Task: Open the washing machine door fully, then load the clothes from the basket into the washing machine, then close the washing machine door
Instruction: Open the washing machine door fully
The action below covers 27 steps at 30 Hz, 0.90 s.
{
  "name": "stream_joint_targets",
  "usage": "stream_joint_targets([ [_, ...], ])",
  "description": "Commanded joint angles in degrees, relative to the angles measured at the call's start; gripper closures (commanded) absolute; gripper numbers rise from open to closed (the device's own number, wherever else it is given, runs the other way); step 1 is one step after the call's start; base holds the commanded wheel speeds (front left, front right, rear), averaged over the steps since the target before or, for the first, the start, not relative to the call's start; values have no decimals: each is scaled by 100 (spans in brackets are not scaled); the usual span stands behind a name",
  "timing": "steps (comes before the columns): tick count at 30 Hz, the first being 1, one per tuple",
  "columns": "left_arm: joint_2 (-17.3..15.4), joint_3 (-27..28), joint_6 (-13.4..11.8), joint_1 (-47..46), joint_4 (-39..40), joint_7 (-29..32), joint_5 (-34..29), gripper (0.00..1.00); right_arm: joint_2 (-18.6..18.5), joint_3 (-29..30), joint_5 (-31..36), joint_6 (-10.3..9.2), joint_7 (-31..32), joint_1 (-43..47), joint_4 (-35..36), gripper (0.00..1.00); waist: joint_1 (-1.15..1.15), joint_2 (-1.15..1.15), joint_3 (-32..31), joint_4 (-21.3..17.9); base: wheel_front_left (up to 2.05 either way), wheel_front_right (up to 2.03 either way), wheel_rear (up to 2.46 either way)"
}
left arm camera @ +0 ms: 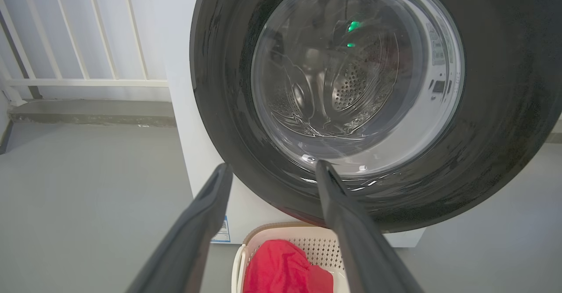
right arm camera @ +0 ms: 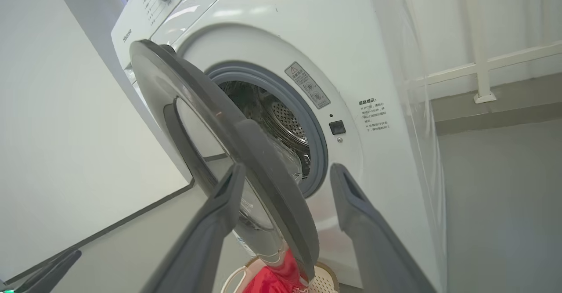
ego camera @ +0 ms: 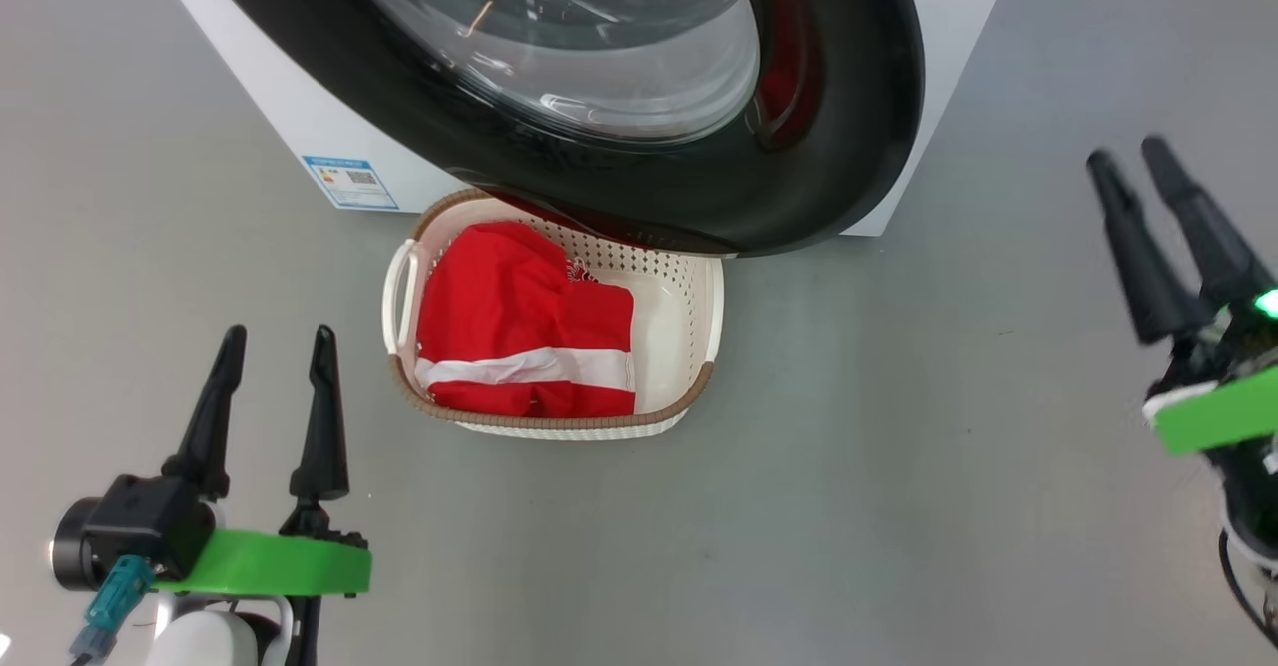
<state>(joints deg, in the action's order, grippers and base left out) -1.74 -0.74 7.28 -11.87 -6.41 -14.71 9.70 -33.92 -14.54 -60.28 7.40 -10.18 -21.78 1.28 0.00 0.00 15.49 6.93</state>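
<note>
- The washing machine door (ego camera: pixel 859 127), a glossy black ring around bulging clear glass, is hanging part-open and hiding the basket (ego camera: pixel 711 327) at its 12 o'clock edge.
- The red clothes (ego camera: pixel 519 317), white-striped, are lying crumpled in that cream perforated basket.
- The left gripper (ego camera: pixel 279 336) at 7 o'clock and the right gripper (ego camera: pixel 1126 152) at 3 o'clock are both spreading their fingers, empty.
- The smooth grey floor (ego camera: pixel 899 446) is carrying the white washing machine (right arm camera: pixel 342 42), with a white railing (left arm camera: pixel 88 42) standing beside it.
</note>
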Motion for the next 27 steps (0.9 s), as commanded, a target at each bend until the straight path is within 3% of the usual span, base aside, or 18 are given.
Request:
stream_joint_targets([
  [1, -114, 173, 7, 21, 156, -29, -43, 0, -152, -160, 422, 9, -271, 207, 51, 0, 0, 0, -2, -8, 0, 0, 0],
  [5, -114, 173, 11, 38, 150, -29, -45, 0, -33, -119, 1036, 9, -438, 313, -109, 0, 0, 0, -11, -29, 0, 0, 0],
  [11, -114, 111, 16, 57, 121, -29, 14, 0, 468, 182, 1991, 9, -479, 591, -154, 0, 0, 0, -19, -59, 0, 0, 0],
  [18, -114, 85, 19, 42, 98, -29, 11, 0, 810, 385, 2360, 9, -481, 748, -134, 0, 0, 0, -29, -65, 0, 0, 0],
  [27, -131, 76, 20, -7, 99, -29, 5, 0, 770, 368, 2386, 9, -481, 638, -236, 0, 0, 0, 20, -55, 0, 0, 0],
])
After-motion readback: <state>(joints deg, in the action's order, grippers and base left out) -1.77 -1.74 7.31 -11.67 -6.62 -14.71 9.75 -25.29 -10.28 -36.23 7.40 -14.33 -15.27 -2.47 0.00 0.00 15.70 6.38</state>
